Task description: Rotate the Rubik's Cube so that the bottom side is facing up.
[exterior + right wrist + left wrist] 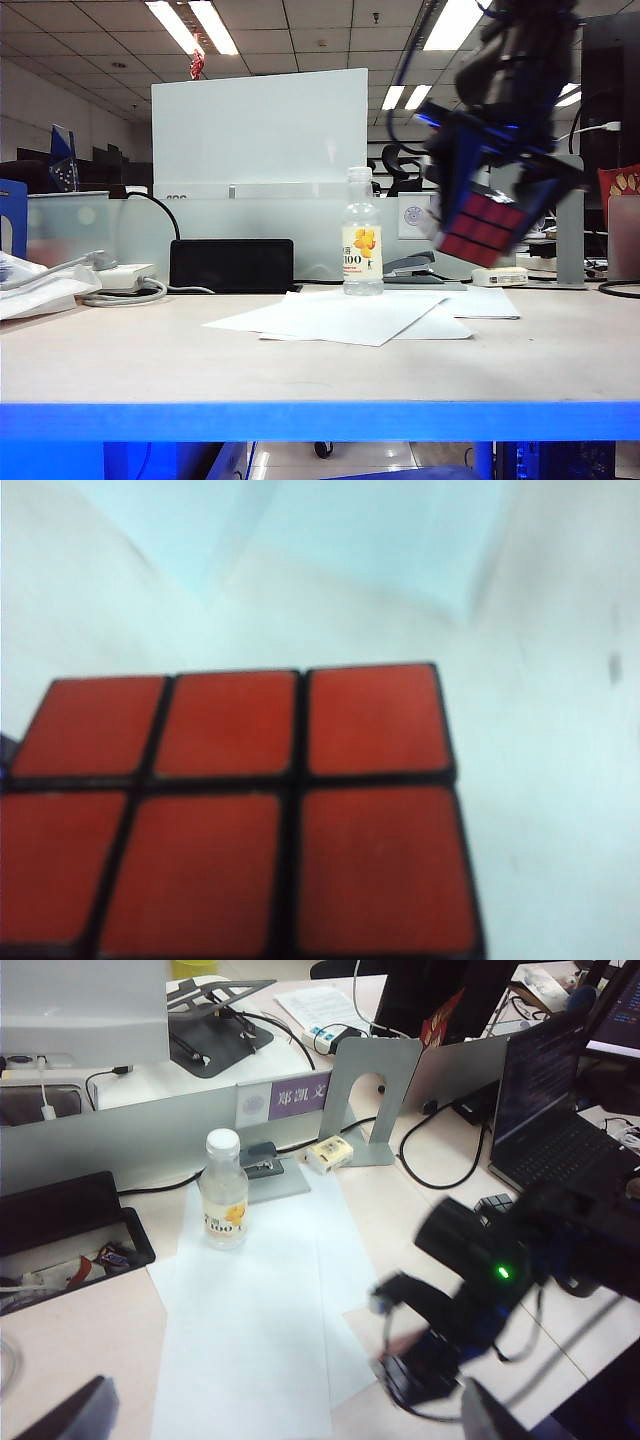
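Observation:
The Rubik's Cube [482, 228] hangs tilted in the air at the right, well above the table and right of the bottle. Its red face points down toward the camera. My right gripper [490, 200], dark and blurred, is shut on it from above. In the right wrist view the red face of the cube [230, 810] fills the near part and hides the fingers. Blue patches beside the cube are too blurred to read as the bottom side. My left gripper [285, 1420] is open above the white paper, nothing between its fingertips [70, 1415], and is out of the exterior view.
A drink bottle [362, 232] [224, 1190] stands on white paper sheets [340, 315] [250, 1330]. Behind are a black box [232, 265], a stapler [410, 268], a white board [260, 130] and a metal bookend [370, 1085]. A laptop [550, 1110] sits at the side.

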Controlling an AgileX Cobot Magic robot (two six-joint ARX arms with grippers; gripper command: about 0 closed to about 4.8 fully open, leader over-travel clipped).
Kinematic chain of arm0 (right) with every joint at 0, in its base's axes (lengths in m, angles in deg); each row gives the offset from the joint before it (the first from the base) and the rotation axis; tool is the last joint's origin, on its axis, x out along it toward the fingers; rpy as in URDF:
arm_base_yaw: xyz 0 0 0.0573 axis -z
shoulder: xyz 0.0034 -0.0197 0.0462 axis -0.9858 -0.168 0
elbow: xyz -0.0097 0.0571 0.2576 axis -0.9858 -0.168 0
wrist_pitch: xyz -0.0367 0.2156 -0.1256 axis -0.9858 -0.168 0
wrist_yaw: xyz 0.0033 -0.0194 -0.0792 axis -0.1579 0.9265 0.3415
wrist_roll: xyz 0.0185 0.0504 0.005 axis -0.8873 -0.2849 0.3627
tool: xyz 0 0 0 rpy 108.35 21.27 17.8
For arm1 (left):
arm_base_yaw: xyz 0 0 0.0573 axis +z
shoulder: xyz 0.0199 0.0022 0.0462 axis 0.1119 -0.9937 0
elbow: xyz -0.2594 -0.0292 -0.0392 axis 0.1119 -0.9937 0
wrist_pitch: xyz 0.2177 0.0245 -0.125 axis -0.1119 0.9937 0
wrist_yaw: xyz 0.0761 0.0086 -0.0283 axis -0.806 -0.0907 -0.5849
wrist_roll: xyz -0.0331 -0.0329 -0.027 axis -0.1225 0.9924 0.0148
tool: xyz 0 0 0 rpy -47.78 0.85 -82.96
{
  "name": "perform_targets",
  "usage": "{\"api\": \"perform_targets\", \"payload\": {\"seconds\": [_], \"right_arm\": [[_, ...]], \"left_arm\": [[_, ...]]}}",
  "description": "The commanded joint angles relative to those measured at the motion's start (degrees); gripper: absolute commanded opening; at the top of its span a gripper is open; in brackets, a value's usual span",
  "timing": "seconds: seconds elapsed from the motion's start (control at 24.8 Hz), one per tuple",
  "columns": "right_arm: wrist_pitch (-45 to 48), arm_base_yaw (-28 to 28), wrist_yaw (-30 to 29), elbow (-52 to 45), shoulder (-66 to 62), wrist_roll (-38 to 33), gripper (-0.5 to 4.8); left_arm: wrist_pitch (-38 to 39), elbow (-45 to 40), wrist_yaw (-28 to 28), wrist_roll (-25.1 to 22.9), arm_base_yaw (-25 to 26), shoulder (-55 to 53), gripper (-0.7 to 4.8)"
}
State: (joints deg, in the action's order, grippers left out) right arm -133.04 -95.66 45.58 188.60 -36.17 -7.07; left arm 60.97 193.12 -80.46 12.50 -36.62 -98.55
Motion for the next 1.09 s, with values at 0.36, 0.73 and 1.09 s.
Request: {"api": "perform_targets", "payload": {"seconds": [0.36,0.73,1.09], "right_arm": [[-0.02,-3.98,-0.79,11.47,-9.40,-3.58,2.85],[-0.04,-3.85,6.16,11.37,-12.04,-3.39,2.88],[-0.04,-4.44,6.56,11.39,-15.17,-3.61,2.88]], "left_arm": [[1.51,0.17,0.48,0.15,-0.02,4.79,4.65],[3.15,0.17,0.77,0.22,-0.02,8.22,4.65],[4.55,0.13,0.50,0.13,-0.02,10.60,4.65]]}}
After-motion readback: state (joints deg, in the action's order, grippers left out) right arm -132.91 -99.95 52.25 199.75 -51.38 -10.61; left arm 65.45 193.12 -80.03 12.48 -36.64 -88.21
